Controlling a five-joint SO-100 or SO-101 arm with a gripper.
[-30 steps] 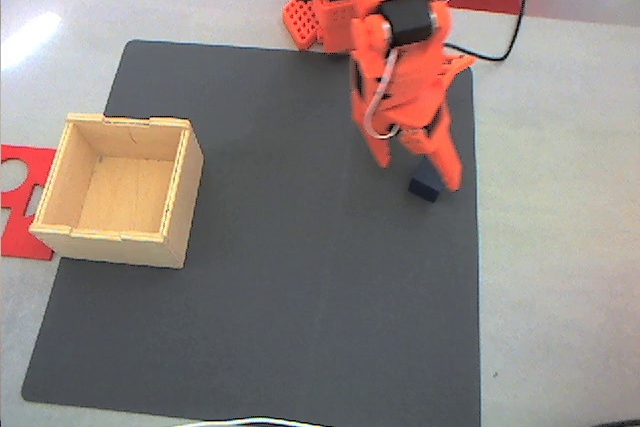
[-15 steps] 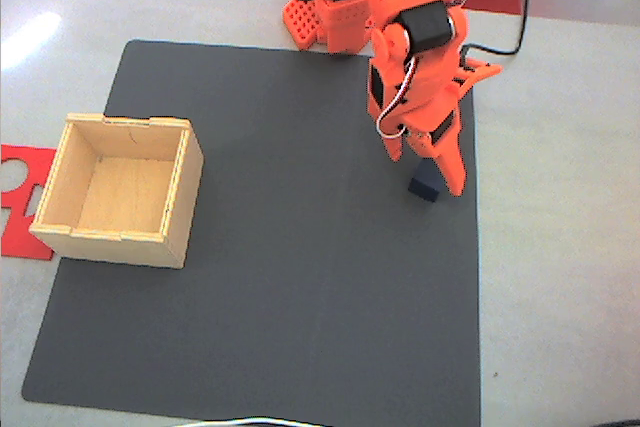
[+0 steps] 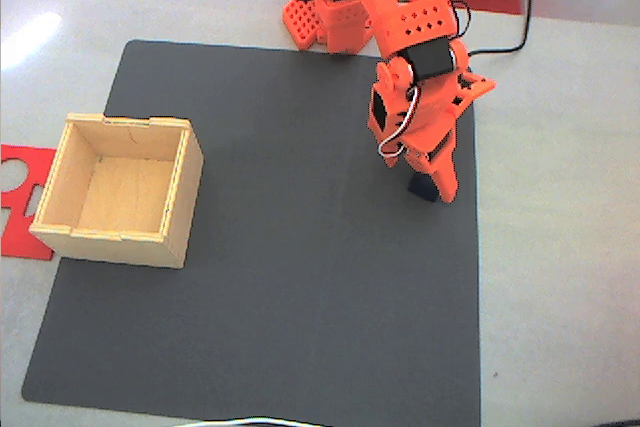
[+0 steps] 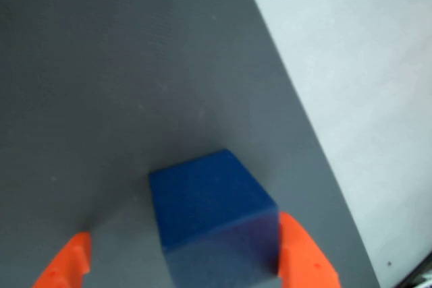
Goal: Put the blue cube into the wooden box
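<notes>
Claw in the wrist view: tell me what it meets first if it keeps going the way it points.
The blue cube, already between the open claw's fingertips; under it lies the dark mat. How much gap remains is unclear.

The arm [image 3: 400,37] and its gripper [image 4: 182,261] are bright orange, with a black motor block and white wire. The cube [image 4: 209,214] is plain dark navy. The mat [image 3: 270,277] is flat charcoal grey on a pale grey table [image 3: 560,247]. Left of the mat, the box [image 3: 120,187] is pale wood, beside a red sheet [image 3: 20,197].
</notes>
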